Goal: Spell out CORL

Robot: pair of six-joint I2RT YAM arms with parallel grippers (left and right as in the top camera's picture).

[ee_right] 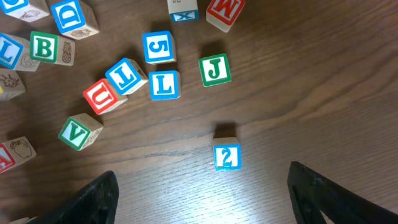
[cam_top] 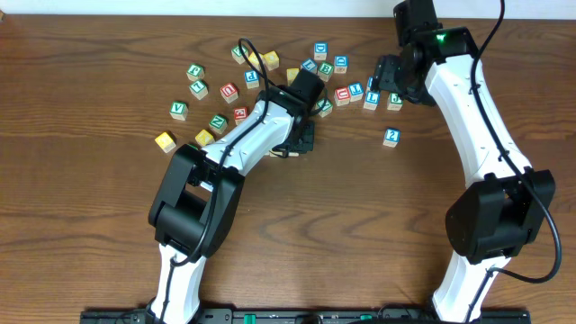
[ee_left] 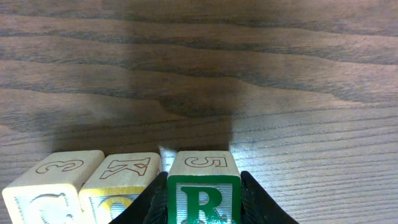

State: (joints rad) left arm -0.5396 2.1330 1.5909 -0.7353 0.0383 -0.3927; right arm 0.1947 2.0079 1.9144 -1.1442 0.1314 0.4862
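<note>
In the left wrist view my left gripper (ee_left: 204,208) is shut on a green R block (ee_left: 204,198) that stands on the table. Right beside it on the left stands a yellow block (ee_left: 118,186) with a round letter, then a pale block (ee_left: 50,186) whose letter is cut off. In the overhead view the left gripper (cam_top: 301,137) covers these blocks. My right gripper (ee_right: 205,205) is open and empty above the table, also seen overhead (cam_top: 382,79). A blue L block (ee_right: 164,84) lies beyond it, also visible overhead (cam_top: 371,100).
A blue 2 block (ee_right: 227,157) lies alone nearest the right gripper. Green J (ee_right: 215,70), blue 5 (ee_right: 158,47), red U (ee_right: 101,96) and green V (ee_right: 79,132) blocks surround the L. Several more blocks are scattered at the back left (cam_top: 207,99).
</note>
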